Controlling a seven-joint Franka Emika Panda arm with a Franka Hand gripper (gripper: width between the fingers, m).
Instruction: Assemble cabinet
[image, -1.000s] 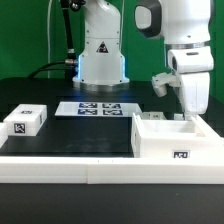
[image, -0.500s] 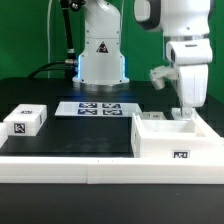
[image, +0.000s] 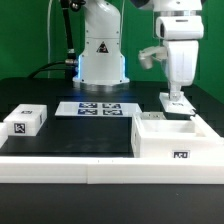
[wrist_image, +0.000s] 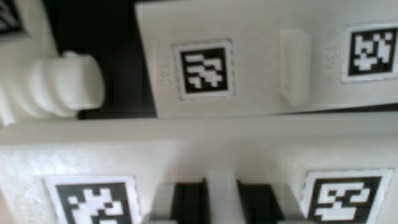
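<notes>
The wrist view blurs the cabinet (wrist_image: 267, 70), its edges cropping corner tags (wrist_image: 370, 48)

No words, brand names or digits legible anywhere; only signs.

- Black warning triangle (image: 100, 47) on the white robot base (image: 101, 68), well away from the gripper (image: 176, 96), towards the exterior view's left.
- Four square black-and-white tags on the marker board (image: 97, 108), nearer the gripper on that same side.
- Three tags on the small white panel (image: 24, 121), farthest from the gripper.
- One front tag (image: 181, 154) on the cabinet body (image: 160, 140), just below the gripper.

In the wrist view, four blurred tags:
- Flanking pair (wrist_image: 89, 200) (wrist_image: 343, 195), one either side of the gripper.
- Farther pair (wrist_image: 206, 70) (wrist_image: 370, 50) on the next white part.
</notes>
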